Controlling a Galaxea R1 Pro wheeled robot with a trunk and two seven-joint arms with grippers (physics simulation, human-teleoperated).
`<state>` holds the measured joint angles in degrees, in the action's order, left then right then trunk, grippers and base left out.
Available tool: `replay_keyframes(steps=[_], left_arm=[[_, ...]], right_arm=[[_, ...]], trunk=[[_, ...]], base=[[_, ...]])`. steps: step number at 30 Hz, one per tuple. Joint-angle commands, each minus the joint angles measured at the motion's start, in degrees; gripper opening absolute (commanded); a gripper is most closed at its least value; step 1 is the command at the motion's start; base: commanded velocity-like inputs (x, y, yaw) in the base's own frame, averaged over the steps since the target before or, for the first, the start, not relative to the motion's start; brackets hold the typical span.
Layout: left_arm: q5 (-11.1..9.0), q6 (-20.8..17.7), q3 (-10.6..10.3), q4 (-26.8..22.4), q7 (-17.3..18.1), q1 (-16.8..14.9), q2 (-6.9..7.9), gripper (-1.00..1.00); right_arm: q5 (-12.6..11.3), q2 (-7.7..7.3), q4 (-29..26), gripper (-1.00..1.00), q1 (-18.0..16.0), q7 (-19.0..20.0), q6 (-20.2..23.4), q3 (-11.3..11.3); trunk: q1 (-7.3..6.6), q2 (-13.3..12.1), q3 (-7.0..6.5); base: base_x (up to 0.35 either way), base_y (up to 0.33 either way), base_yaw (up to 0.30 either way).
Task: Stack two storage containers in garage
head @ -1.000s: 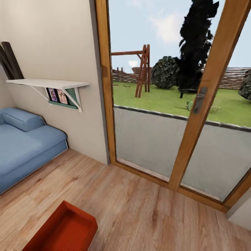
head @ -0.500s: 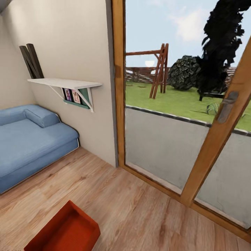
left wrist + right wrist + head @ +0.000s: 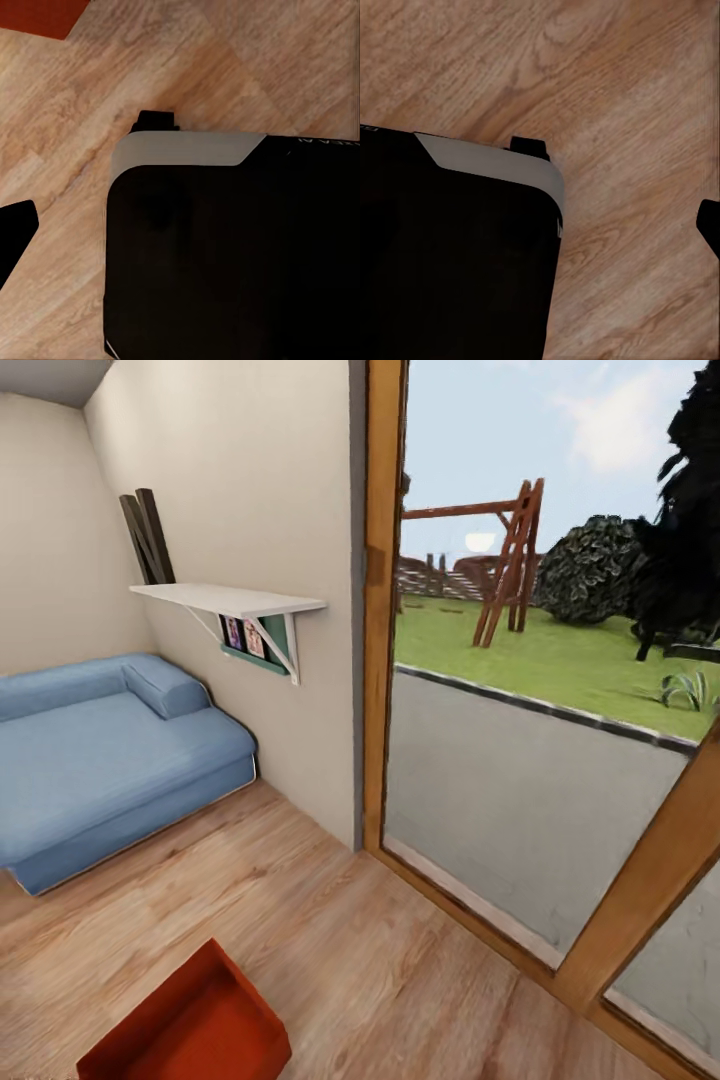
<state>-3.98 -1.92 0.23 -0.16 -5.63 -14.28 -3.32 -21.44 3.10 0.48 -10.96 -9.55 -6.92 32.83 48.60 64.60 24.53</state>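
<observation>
Light wood-plank flooring [image 3: 400,960] runs through the living room, from a blue corner sofa [image 3: 100,760] under a white wall shelf [image 3: 230,600] to a honey-wood framed glass door [image 3: 385,610] that looks out on grass and a wooden swing frame [image 3: 510,560]. One orange-red lidless rectangular storage container [image 3: 190,1025] sits on the planks at the near edge of the head view; a corner of the same red shows in the left wrist view [image 3: 41,15], well apart from that arm. Both wrist cameras look down on the robot's black base [image 3: 232,255] and bare planks. Only a dark sliver that may be a fingertip shows at each frame edge, so I cannot tell whether either pincer is spread or closed, and neither carries anything visible. My reading is that the task is at its start: approaching a container for pickup. The next move calls for turning the base toward the box, then lowering an arm to its thin wall.
</observation>
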Motion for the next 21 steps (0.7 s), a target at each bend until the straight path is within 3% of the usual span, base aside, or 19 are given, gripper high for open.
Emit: replay_keyframes(steps=[1,7,14,21], left_arm=[[-0.41,-0.19,0.0,-0.02,-0.17,-0.04,-0.02,1.0],[-0.41,-0.19,-0.01,-0.02,-0.17,-0.04,-0.02,1.0],[-0.41,-0.19,-0.04,-0.02,-0.17,-0.04,-0.02,1.0],[-0.41,-0.19,0.0,-0.02,-0.17,-0.04,-0.02,1.0]], right_arm=[[-0.54,0.04,0.05,1.0,-0.02,-0.11,-0.2,0.48],[-0.44,0.0,0.05,1.0,-0.02,-0.11,-0.12,0.48],[-0.44,0.05,0.05,1.0,-0.02,-0.11,-0.17,0.48],[-0.45,0.06,0.05,1.0,-0.02,-0.11,-0.2,0.48]], trunk=[[0.02,0.03,0.06],[0.02,0.03,0.06],[0.02,0.03,0.06],[0.02,0.03,0.06]], base=[[0.244,-0.183,0.269],[0.244,-0.18,0.25],[0.235,-0.168,0.086],[0.216,-0.157,0.247]])
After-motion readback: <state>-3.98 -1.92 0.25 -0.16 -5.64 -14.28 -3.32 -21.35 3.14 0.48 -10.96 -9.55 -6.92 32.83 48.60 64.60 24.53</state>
